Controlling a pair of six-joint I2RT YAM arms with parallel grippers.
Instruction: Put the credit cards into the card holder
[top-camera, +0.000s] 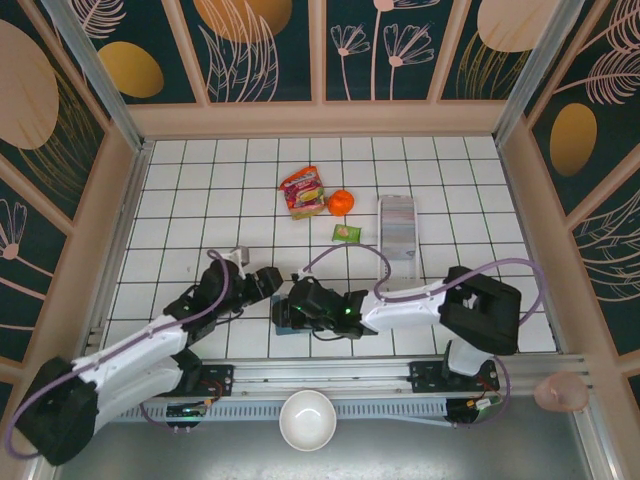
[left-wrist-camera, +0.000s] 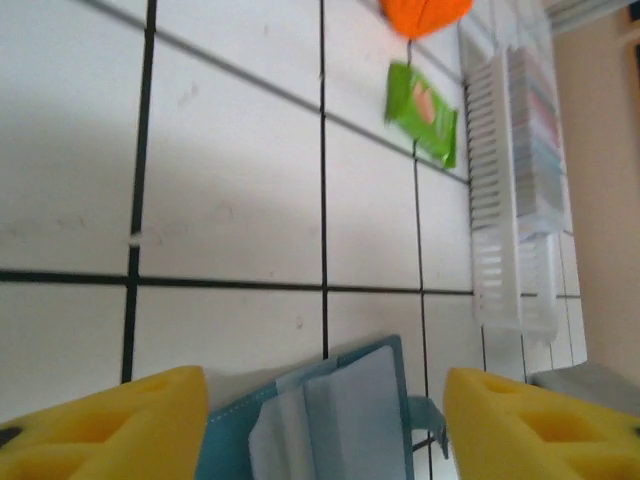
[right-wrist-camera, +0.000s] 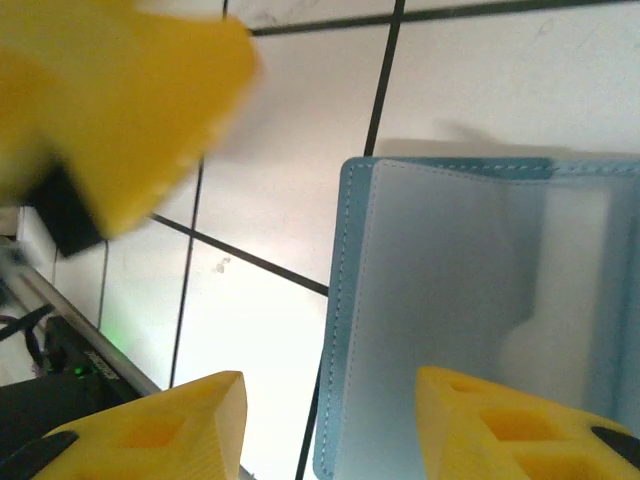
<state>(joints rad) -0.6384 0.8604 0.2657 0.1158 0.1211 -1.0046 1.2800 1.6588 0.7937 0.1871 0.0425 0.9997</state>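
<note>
The card holder lies open on the white tiles near the front edge, teal outside and pale blue-grey inside. My left gripper is open, its yellow fingers standing wide on either side of the holder without touching it. My right gripper is open too; the holder's stitched left edge runs between its fingers. Pale pastel credit cards appear to lie in the long clear tray. I cannot tell whether a card sits in the holder.
A red snack bag, an orange fruit and a small green packet lie behind the holder. A white bowl sits below the front rail. Wooden walls close in the tiled floor.
</note>
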